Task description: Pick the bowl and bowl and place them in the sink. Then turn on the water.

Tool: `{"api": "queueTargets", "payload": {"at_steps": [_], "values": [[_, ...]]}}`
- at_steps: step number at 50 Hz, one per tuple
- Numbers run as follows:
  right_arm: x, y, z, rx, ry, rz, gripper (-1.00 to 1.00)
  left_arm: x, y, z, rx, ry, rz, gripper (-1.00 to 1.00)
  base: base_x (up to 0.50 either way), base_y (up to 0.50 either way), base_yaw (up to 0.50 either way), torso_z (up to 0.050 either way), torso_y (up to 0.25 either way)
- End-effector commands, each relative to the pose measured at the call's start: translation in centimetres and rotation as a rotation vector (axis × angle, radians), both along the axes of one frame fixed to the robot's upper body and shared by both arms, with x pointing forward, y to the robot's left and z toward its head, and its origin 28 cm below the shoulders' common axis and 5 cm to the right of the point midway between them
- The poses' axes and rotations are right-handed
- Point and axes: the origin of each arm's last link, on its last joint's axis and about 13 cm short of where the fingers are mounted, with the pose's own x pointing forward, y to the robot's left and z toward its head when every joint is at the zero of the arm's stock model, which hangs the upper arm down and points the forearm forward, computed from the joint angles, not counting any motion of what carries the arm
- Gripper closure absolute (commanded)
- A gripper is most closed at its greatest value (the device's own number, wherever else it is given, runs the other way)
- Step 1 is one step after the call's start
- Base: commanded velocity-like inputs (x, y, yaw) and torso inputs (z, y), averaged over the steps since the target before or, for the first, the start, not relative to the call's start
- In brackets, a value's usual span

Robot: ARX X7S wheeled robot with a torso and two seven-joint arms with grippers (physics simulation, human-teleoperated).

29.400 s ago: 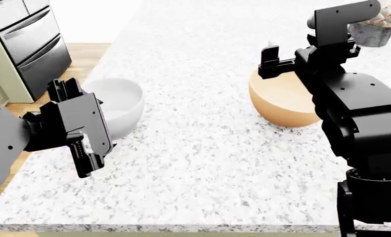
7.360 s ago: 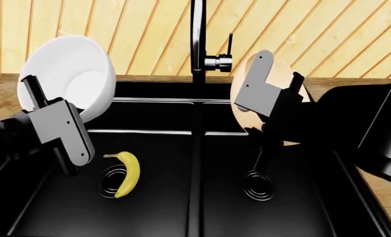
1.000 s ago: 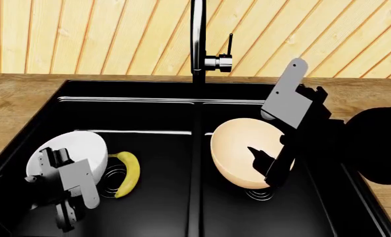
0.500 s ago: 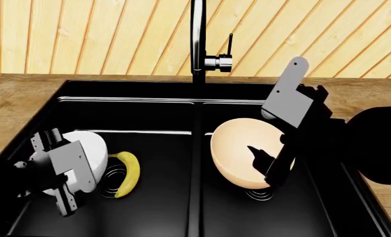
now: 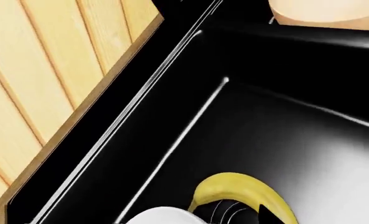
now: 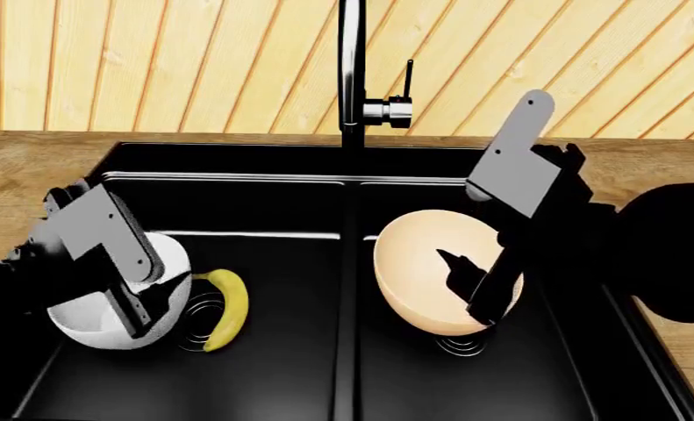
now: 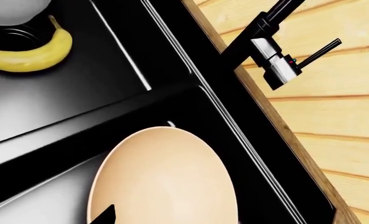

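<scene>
The glossy white bowl point(image 6: 89, 320) sits tilted in the left basin of the black sink point(image 6: 241, 158), and its rim shows in the left wrist view point(image 5: 162, 217). My left gripper point(image 6: 133, 314) hangs open just above and in front of it, touching nothing. In the right basin the peach-tan bowl point(image 6: 423, 272) leans over the drain and fills the right wrist view point(image 7: 165, 177). My right gripper point(image 6: 469, 288) is open at that bowl's rim, with one dark fingertip point(image 7: 103, 215) inside the bowl. The tall dark faucet point(image 6: 349, 70) stands behind the divider, its handle point(image 7: 318, 49) upright.
A yellow banana point(image 6: 227, 309) lies by the left drain next to the white bowl, also in the left wrist view point(image 5: 243, 193). Wooden counter point(image 6: 19, 175) borders the sink on both sides. A wood-plank wall point(image 6: 147, 53) rises behind the faucet.
My left gripper has risen away from the white bowl, which stays in the left basin. My right arm has lifted slightly while the peach bowl has not moved.
</scene>
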Motion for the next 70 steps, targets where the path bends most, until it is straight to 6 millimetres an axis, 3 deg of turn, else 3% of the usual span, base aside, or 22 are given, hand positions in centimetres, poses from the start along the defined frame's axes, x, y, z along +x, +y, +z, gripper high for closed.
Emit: {"api": "queueTargets", "payload": {"at_steps": [1,8,22,43,70], "values": [[0.5,0.1,0.2,0.055,-0.038,-0.026,-1.0,0.4,-0.4,1.2,-0.209,-0.108,0.048,-1.0,0.0,0.0,0.0,0.0,0.0],[1.9,0.5,0.7,0.173,-0.124,-0.097,-1.0,1.0,-1.5,1.8,-0.344,-0.263,0.093,-1.0,0.0,0.0,0.0,0.0,0.0],[4.9,1.0,0.4,0.396,-0.323,-0.286,-1.0,3.7,-3.2,3.4,-0.466,-0.474,0.395,-1.0,0.0,0.0,0.0,0.0,0.0],[10.2,2.7,1.1,0.528,-0.425,-0.377,-1.0,7.9,-6.6,5.0,-0.512,-0.523,0.537,-1.0,0.0,0.0,0.0,0.0,0.0],[15.6,4.5,1.7,0.655,-0.428,-0.37,-1.0,12.6,-8.1,5.4,-0.527,-0.521,0.619,-1.0,0.0,0.0,0.0,0.0,0.0]]}}
